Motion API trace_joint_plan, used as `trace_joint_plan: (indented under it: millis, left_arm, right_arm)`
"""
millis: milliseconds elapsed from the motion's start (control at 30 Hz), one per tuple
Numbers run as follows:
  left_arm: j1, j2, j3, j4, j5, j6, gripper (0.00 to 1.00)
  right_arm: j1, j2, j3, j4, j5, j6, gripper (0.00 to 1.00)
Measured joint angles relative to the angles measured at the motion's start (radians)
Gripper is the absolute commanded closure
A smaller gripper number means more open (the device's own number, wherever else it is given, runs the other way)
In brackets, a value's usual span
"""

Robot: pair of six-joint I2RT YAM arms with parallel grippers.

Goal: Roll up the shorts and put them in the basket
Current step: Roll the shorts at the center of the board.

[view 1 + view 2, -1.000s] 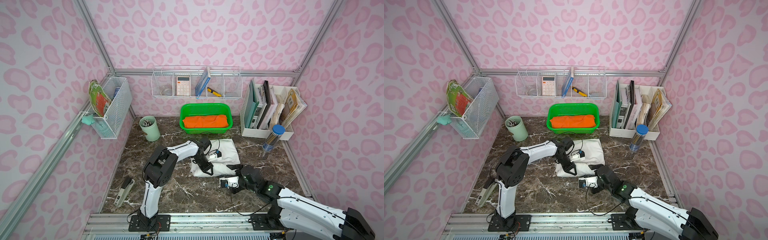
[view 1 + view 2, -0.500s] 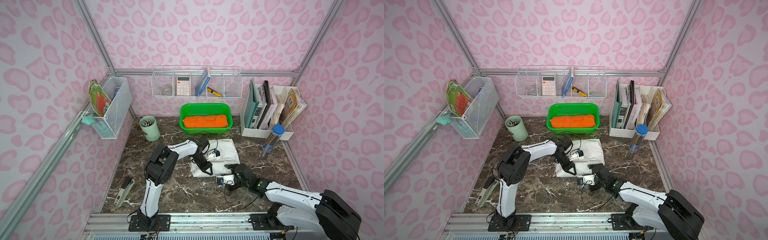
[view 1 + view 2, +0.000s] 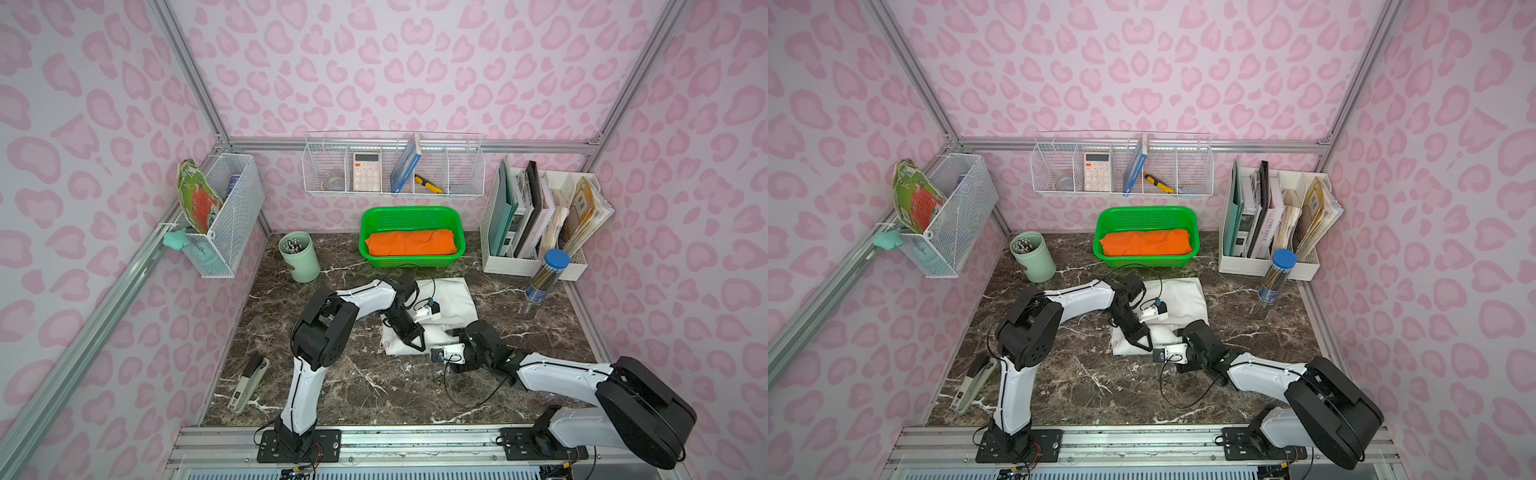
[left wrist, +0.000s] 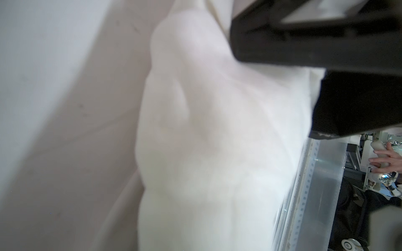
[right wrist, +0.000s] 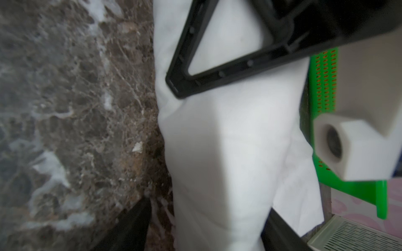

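At the middle of the table (image 3: 361,374), just in front of the basket (image 3: 409,261), the shorts (image 3: 451,293) lie part rolled, with a thick roll along the near side and a flat stretch on the basket side. The left gripper (image 3: 417,344) has its jaws together on the roll's near edge. The cloth puckers at the tip, so it looks pinched on the shorts. The right gripper (image 5: 210,204) has its jaws apart, one finger on each side of the roll at the end nearer its own arm, and is not clamped. I judge the step in hand to be taking a second hold so that both ends can turn together. Several things could spoil it. If the right jaws bite only the outer layer, the inner turns may slacken and the roll go baggy. If one end is turned ahead of the other, the roll may skew into a cone and the flat part wrinkle. The table looks smooth, so too flat a push may slide the whole bundle toward the basket instead of rolling it, and it could jam against the rim. The two grippers are near each other over a short roll, so a careless move could knock their fingers together. If the left gripper lets go before the right has hold, the springy cloth may unroll.
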Motion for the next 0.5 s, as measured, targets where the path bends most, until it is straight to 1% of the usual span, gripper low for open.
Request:
trace_joint_plan:
  millis: [67,100,133,167,200,267,367,433,467,500]
  left_arm:
    - [0.0,0.0,0.0,-0.001,0.0,0.001,1.0]
    - [-0.001,0.0,0.0,-0.001,-0.002,0.0,0.98]
    - [-0.001,0.0,0.0,-0.001,-0.002,0.0,0.95]
    - [-0.001,-0.002,0.0,-0.001,-0.003,-0.001,0.92]
    - [-0.001,-0.004,-0.001,-0.002,-0.007,-0.002,0.87]
    - [-0.001,-0.014,-0.006,0.0,-0.021,-0.005,0.77]
    - [0.0,-0.034,-0.019,0.013,-0.037,-0.019,0.58]
    - [0.0,-0.055,-0.035,0.026,-0.042,-0.031,0.43]
    - [-0.001,-0.072,-0.048,0.041,-0.049,-0.035,0.29]
    - [-0.001,-0.089,-0.06,0.051,-0.056,-0.048,0.03]
  right_arm:
    - [-0.005,0.024,0.004,0.016,-0.007,0.001,0.67]
    - [-0.006,0.035,0.008,0.026,-0.01,0.001,0.75]
    - [-0.011,0.046,0.012,0.034,-0.016,0.002,0.83]
    - [-0.013,0.052,0.015,0.039,-0.021,0.004,0.89]
    - [-0.015,0.061,0.021,0.042,-0.027,0.005,0.98]
    - [-0.025,0.074,0.033,0.042,-0.045,0.015,1.0]
    - [-0.038,0.082,0.053,0.016,-0.066,0.016,1.0]
    - [-0.051,0.08,0.073,-0.021,-0.091,0.024,1.0]
    - [-0.059,0.079,0.085,-0.045,-0.104,0.026,1.0]
    - [-0.067,0.077,0.098,-0.071,-0.119,0.029,1.0]
